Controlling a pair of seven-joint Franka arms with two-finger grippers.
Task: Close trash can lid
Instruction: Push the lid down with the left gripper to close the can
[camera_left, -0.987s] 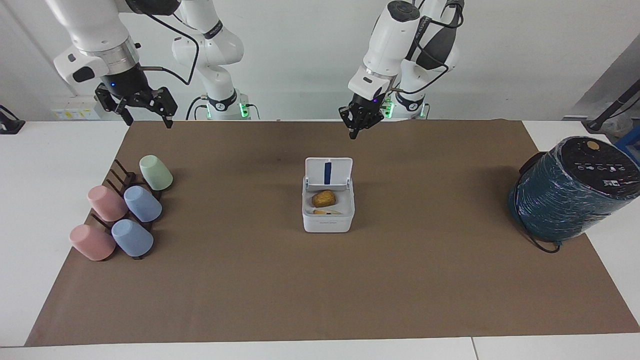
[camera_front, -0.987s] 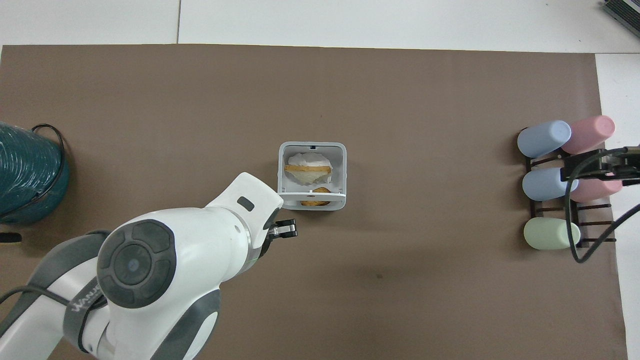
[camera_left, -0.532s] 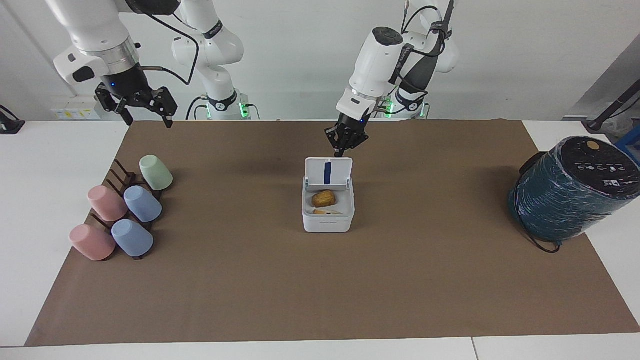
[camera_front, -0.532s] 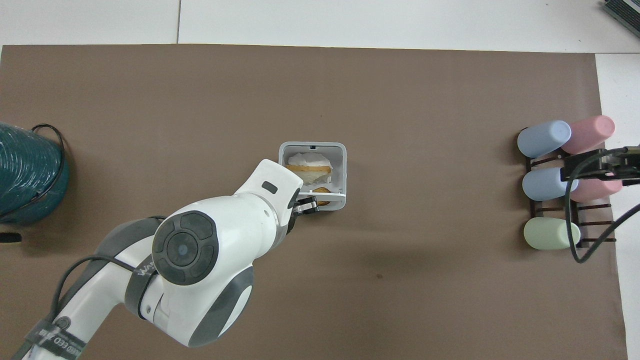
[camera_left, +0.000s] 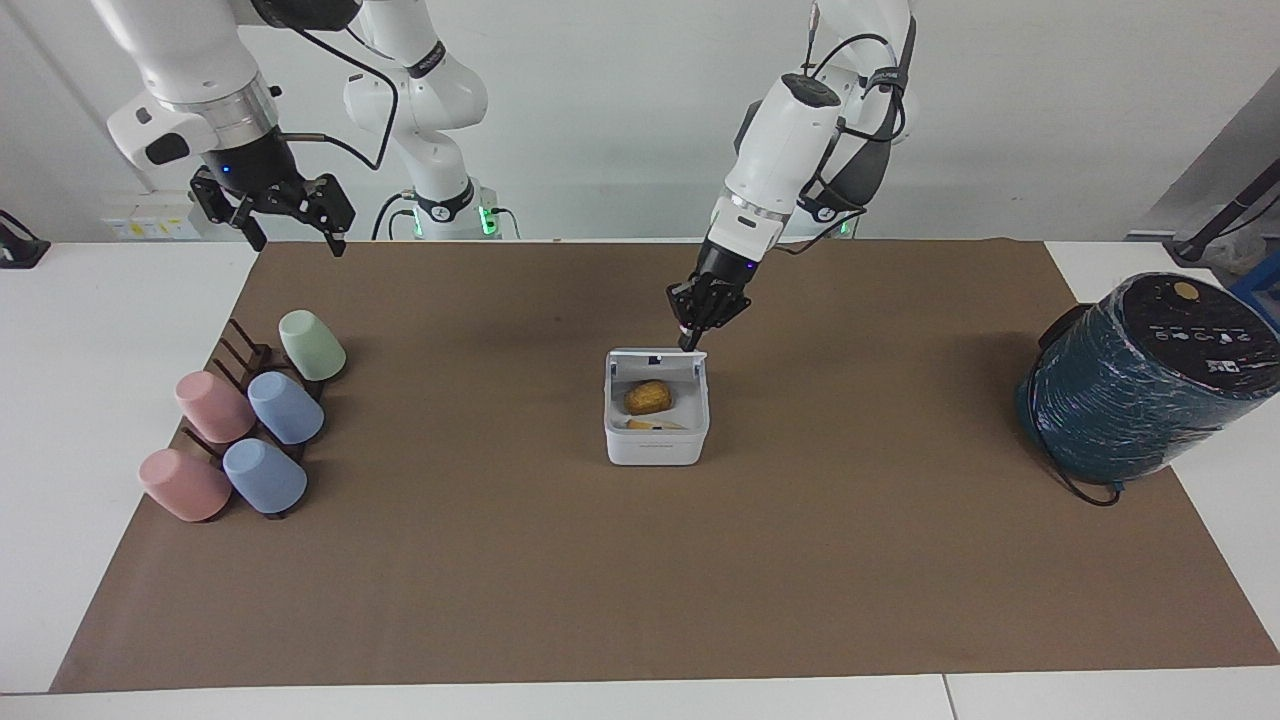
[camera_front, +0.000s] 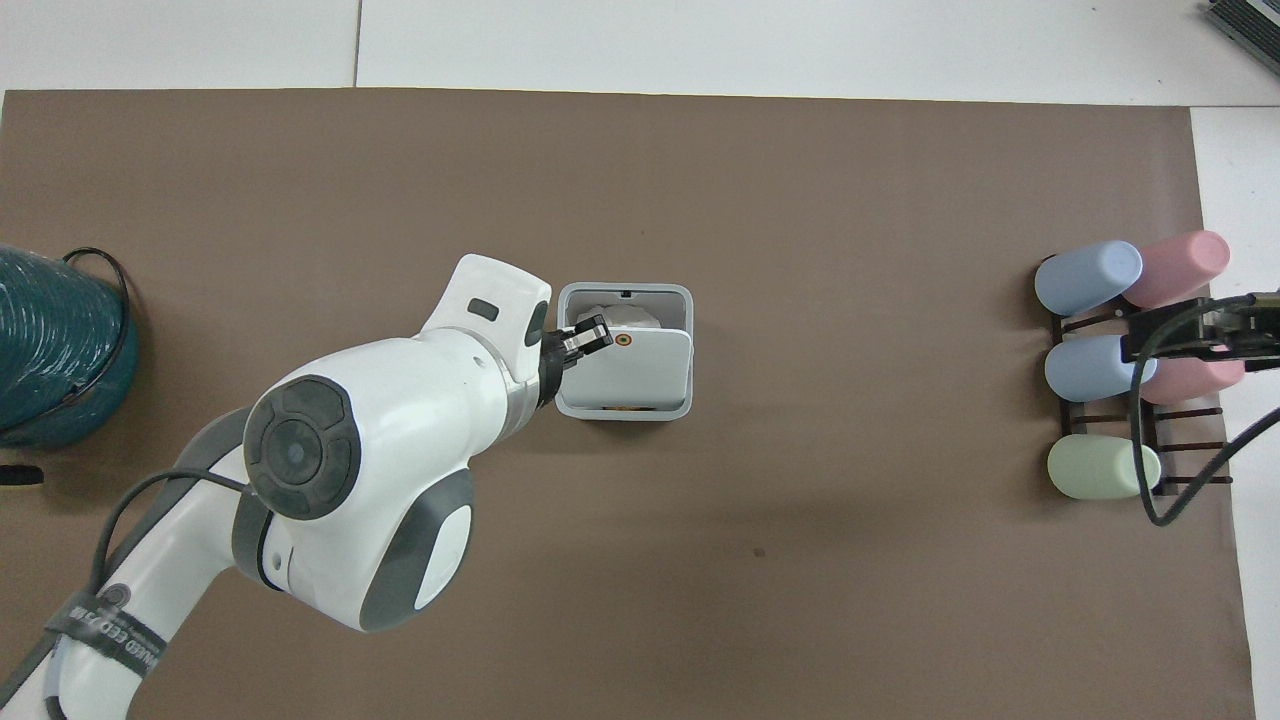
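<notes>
The small white trash can (camera_left: 656, 440) stands mid-mat, and it also shows in the overhead view (camera_front: 625, 291). Its lid (camera_left: 655, 356) is hinged on the side nearer to the robots and leans forward, partly down over the opening. In the overhead view the lid (camera_front: 640, 372) shows its white top and orange dot and covers most of the opening. A brown bread piece (camera_left: 648, 397) still shows inside. My left gripper (camera_left: 690, 340), seen too in the overhead view (camera_front: 590, 336), is shut and its tip rests on the lid's raised edge. My right gripper (camera_left: 292, 238) is open and waits in the air over the mat's corner near the cups.
A dark rack (camera_left: 240, 352) with several pastel cups lies toward the right arm's end of the table. A large teal wrapped cylinder with a black top (camera_left: 1140, 390) stands toward the left arm's end. A brown mat (camera_left: 640, 580) covers the table.
My left gripper has come down from the robots' side onto the lid. The lid has swung from upright to leaning forward over the can. The right arm has not moved.
</notes>
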